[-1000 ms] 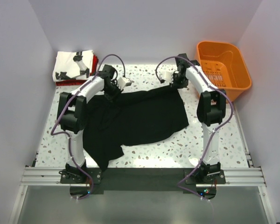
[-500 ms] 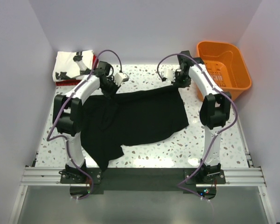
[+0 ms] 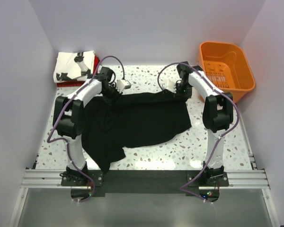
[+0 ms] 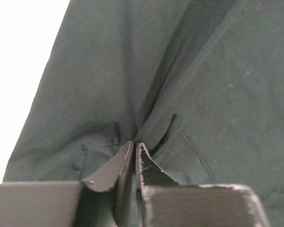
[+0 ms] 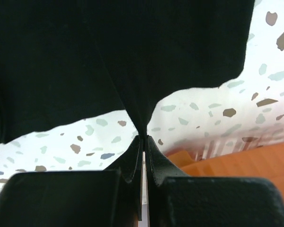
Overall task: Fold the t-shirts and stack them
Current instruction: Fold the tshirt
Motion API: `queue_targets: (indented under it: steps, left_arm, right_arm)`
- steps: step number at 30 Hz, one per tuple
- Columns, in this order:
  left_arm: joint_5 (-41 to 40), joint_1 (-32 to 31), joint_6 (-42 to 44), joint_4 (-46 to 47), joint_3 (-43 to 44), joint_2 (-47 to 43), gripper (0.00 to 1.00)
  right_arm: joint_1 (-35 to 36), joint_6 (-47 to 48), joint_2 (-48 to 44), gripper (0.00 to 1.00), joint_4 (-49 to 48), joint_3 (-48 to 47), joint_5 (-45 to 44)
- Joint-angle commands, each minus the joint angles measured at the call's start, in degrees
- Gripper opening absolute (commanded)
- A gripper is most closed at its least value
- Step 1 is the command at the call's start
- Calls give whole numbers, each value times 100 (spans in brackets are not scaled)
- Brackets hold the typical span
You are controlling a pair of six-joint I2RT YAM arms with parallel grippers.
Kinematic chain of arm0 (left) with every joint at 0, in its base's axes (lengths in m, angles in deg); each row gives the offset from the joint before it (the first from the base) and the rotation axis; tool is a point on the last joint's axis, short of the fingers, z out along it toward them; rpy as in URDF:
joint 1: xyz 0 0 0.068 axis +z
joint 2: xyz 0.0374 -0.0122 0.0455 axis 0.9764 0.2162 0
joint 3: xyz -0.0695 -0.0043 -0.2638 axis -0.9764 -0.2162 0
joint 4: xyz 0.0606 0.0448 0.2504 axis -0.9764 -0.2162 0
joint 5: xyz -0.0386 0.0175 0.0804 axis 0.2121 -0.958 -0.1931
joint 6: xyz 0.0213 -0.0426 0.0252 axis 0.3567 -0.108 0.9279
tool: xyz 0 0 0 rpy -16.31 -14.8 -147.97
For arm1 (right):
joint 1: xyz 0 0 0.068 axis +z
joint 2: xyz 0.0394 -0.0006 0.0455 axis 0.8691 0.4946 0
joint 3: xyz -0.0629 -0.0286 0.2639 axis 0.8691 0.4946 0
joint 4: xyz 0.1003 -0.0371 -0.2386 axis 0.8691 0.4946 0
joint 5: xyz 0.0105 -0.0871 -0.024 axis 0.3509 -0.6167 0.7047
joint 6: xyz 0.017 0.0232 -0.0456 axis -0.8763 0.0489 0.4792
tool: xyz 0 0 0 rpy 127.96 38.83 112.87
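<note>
A large black t-shirt [image 3: 137, 120] lies spread on the speckled table [image 3: 151, 75]. My left gripper [image 3: 112, 93] is shut on its far left edge; in the left wrist view the jaws [image 4: 135, 145] pinch a fold of the dark cloth [image 4: 180, 71]. My right gripper [image 3: 179, 92] is shut on the shirt's far right corner; in the right wrist view the jaws [image 5: 145, 138] pinch a point of the black cloth [image 5: 109, 56]. A folded white t-shirt with black figures [image 3: 73, 66] lies on a red one [image 3: 95, 62] at the far left corner.
An orange plastic basket [image 3: 226, 68] stands at the far right; its rim shows in the right wrist view [image 5: 236, 158]. White walls close in the table on three sides. A metal rail [image 3: 142, 177] runs along the near edge.
My right gripper has moved a little toward the near side with the shirt's far right corner; my left gripper has stayed about in place.
</note>
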Motion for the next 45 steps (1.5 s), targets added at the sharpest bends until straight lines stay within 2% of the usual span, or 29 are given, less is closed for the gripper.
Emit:
queue_targets:
  steps: [1,2,5,8,9,11,14,19,24,32,35,38,45]
  left_arm:
    - [-10,-35,26,34,-75,135,13]
    - [-10,-43,8,34,-75,179,22]
    - [69,35,-62,17,-49,118,35]
    - [306,341,-150,-97,91,-66,43]
    - [385,448,-177,-167,170,-93,44]
    - [639,825,-273,-317,364,-181,46]
    - [579,1133,-291,-300,391,-268,48]
    - [587,1554,-405,-308,469,-94,51]
    - [693,1635,-414,-397,426,-128,56]
    - [518,1644,-607,-239,-39,-251,58]
    - [491,1644,-677,-195,-294,-330,58]
    - [465,1635,-695,-186,-496,-313,58]
    - [60,1626,-669,25,-919,-102,57]
  right_arm:
    - [-7,-96,223,0,-315,20,-236]
    - [-7,-105,249,0,-428,20,-279]
    - [-7,-236,381,8,-377,-216,-324]
    - [-77,-325,417,41,-35,-717,-263]
    - [-104,-360,399,55,79,-875,-167]
    - [-157,-456,364,63,413,-1358,123]
    - [-157,-597,486,62,538,-1824,309]
    - [-78,-668,1049,54,380,-2396,142]
    - [45,-553,1269,50,28,-2396,10]
    - [116,-965,1471,50,-341,-2124,177]
    - [116,-1098,1515,50,-210,-2212,361]
    - [168,-1151,1436,50,-192,-1941,459]
    - [151,-1107,1208,47,-253,-598,248]
